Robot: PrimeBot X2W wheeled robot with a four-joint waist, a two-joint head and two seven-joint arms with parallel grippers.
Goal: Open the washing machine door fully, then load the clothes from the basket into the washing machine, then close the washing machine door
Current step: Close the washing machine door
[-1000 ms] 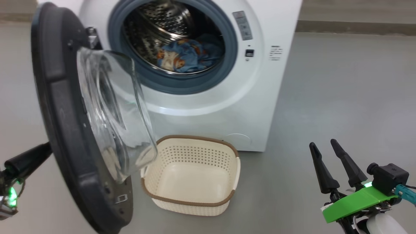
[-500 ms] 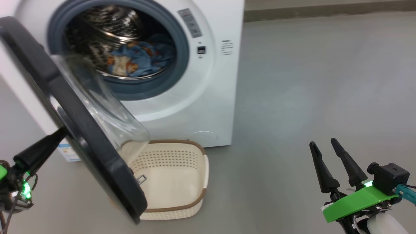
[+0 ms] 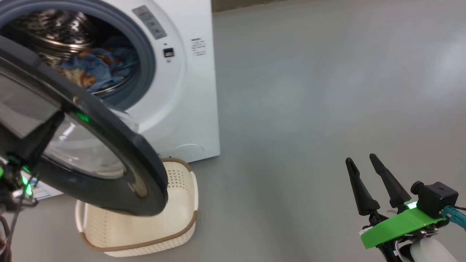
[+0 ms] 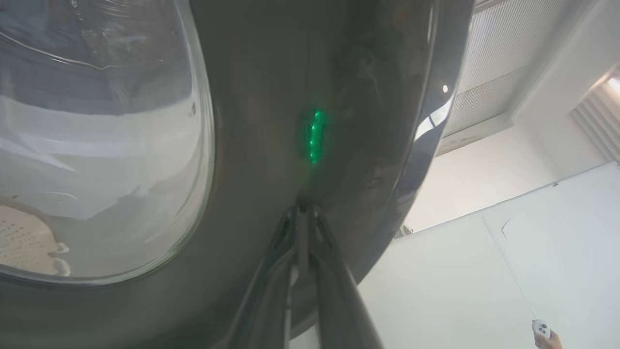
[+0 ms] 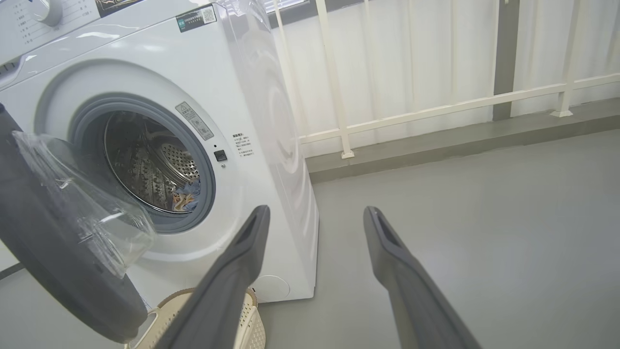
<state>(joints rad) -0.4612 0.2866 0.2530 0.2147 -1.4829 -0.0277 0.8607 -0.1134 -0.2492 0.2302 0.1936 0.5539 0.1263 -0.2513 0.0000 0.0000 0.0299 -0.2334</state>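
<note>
nearest me the right gripper [image 3: 360, 159] hangs over the bare floor [image 3: 309, 109], fingers spread wide, holding nothing. the left gripper [image 4: 302, 213] is pinched shut with nothing between its fingers, tips pressed on the glossy outer face of the washing machine door [image 3: 120, 145], which stands half swung above the basket [image 3: 145, 247]. beyond, the clothes [image 3: 94, 67] lie in the drum [image 3: 54, 32] of the washing machine [image 3: 182, 91], close to its front lip. i'd worry those tips could skate off the slick curve toward the rim, leaving the door unlatched, or a fold of fabric could catch at the gasket [image 3: 145, 72].
</note>
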